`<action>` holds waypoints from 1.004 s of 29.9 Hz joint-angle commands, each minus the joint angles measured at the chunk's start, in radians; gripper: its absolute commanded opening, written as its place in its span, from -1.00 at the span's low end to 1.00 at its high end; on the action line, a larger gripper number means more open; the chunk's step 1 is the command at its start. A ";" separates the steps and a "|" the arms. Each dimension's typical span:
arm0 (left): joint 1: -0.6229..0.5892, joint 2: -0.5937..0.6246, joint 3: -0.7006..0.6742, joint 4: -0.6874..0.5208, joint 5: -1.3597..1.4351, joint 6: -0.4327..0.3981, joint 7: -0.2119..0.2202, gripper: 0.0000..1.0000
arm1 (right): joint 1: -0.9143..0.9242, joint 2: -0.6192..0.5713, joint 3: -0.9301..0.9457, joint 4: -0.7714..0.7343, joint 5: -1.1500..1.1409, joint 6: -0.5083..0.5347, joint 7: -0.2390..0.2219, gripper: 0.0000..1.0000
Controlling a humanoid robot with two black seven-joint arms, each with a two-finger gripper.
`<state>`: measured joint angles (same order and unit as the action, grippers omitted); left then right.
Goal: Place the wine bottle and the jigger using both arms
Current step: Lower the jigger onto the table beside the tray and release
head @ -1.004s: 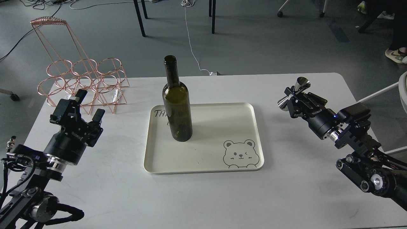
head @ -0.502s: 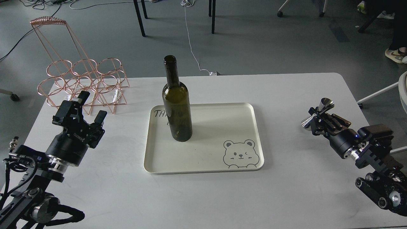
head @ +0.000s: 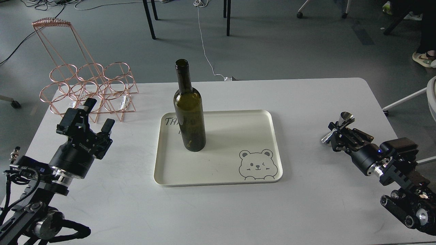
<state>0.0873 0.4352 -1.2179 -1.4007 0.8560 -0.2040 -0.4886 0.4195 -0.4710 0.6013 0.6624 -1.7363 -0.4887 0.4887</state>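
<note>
Bench (head: pixel 218 211) surface nearest the viewer: matte white, bare, faint scuffs. Both arms enter from the lower corners.

Left gripper (head: pixel 97 114) hovers over the left of the bench, jaws spread wide, holding nothing. Right gripper (head: pixel 335 131) is over the right of the bench, jaws clamped across the waist of the jigger (head: pixel 339 126). Jigger is polished steel, two cones joined at a narrow neck, tilted, one mouth up and away. Cannot tell whether its lower cone touches the bench.

Mid-bench: tray (head: pixel 272 143), cream, rounded corners, low raised rim, smooth. Bear face printed at the near right corner, dark lettering at the far left, partly hidden. Bottle (head: pixel 189 119) stands upright on the tray's left part, dark olive glass, glossy, broad cylinder tapering to a long thin neck, mouth open. Well apart from both grippers.

Far left of the bench: rack (head: pixel 90 86), thin copper wire, rings in rows, tall looped handle.

Risks, as judged:
- Jigger is slick and held at a slant on its narrowest part; it could pivot or slip in the jaws, or topple and roll if let go tilted.
- Bottle is tall and narrow-based. A knock high on the neck from either arm would tip it; glass on a smooth tray would slide readily.
- Low rim could catch the jigger's foot if it is brought in too low.
- Wire rack sits close behind the left gripper; a wide swing could snag it.
</note>
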 commanded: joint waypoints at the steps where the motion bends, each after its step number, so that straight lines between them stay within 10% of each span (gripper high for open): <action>1: 0.000 -0.003 0.000 0.000 0.000 0.002 0.000 0.96 | 0.001 0.000 -0.002 0.000 0.000 0.000 0.000 -0.13; 9: 0.000 -0.006 0.000 0.000 0.000 0.000 0.000 0.96 | 0.001 0.000 -0.003 0.005 0.000 0.000 0.000 0.08; 15: -0.001 -0.006 0.000 0.000 0.000 0.000 0.000 0.96 | -0.007 -0.015 -0.002 0.019 0.008 0.000 0.000 0.89; 30: -0.003 -0.013 -0.002 0.000 -0.002 0.000 0.000 0.96 | -0.182 -0.287 -0.002 0.287 0.118 0.000 0.000 0.95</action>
<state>0.0854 0.4272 -1.2196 -1.4006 0.8545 -0.2030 -0.4886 0.2798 -0.6828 0.6031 0.8787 -1.6525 -0.4887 0.4887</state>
